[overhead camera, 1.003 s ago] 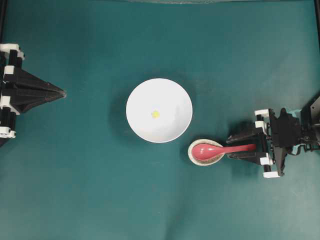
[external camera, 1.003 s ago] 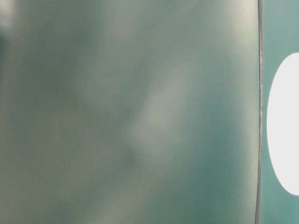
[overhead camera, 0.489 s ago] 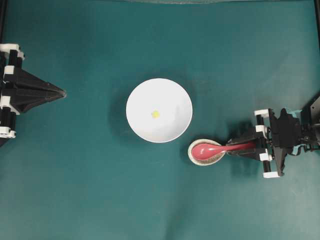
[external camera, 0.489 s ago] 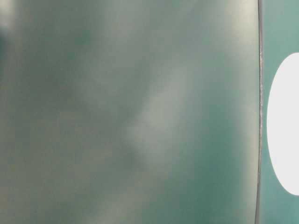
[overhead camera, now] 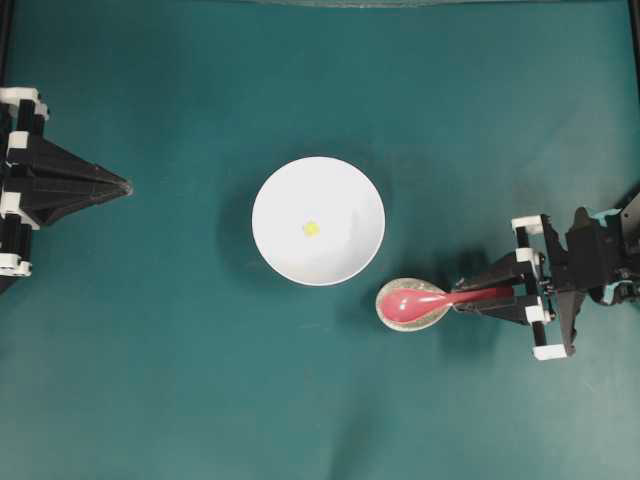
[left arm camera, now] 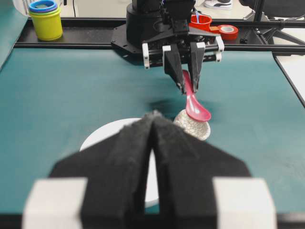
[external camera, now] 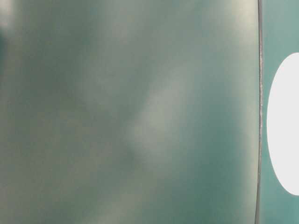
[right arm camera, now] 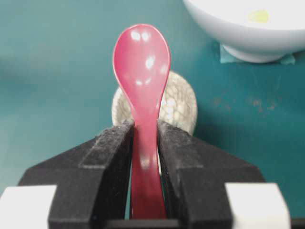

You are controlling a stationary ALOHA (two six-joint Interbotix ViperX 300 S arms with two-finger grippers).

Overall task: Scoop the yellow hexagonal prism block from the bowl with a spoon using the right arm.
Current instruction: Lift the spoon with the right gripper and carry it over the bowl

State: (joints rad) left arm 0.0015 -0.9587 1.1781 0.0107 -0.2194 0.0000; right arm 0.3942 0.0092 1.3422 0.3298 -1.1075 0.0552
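The yellow hexagonal prism block (overhead camera: 312,228) lies near the middle of the white bowl (overhead camera: 345,190), and it also shows as a yellow spot (right arm camera: 259,16) inside the bowl (right arm camera: 238,33) in the right wrist view. The pink-red spoon (overhead camera: 420,302) points left, its scoop (right arm camera: 142,62) over a speckled spoon rest (right arm camera: 183,102). My right gripper (overhead camera: 468,298) is shut on the spoon's handle, with both pads pressed against its sides (right arm camera: 145,126). My left gripper (overhead camera: 125,186) sits shut at the far left, away from the bowl, its tips together (left arm camera: 153,116).
The spoon rest (overhead camera: 383,297) stands just right of and below the bowl. Beyond the table's far edge in the left wrist view are stacked yellow and blue cups (left arm camera: 45,19), a red cup (left arm camera: 202,20) and a red tape roll (left arm camera: 228,31). The table-level view is blurred.
My right gripper's jaws, open around the spoon handle a second ago, have shut on it. The scoop now looks slightly raised and shifted left over the rest. The left arm has not moved.
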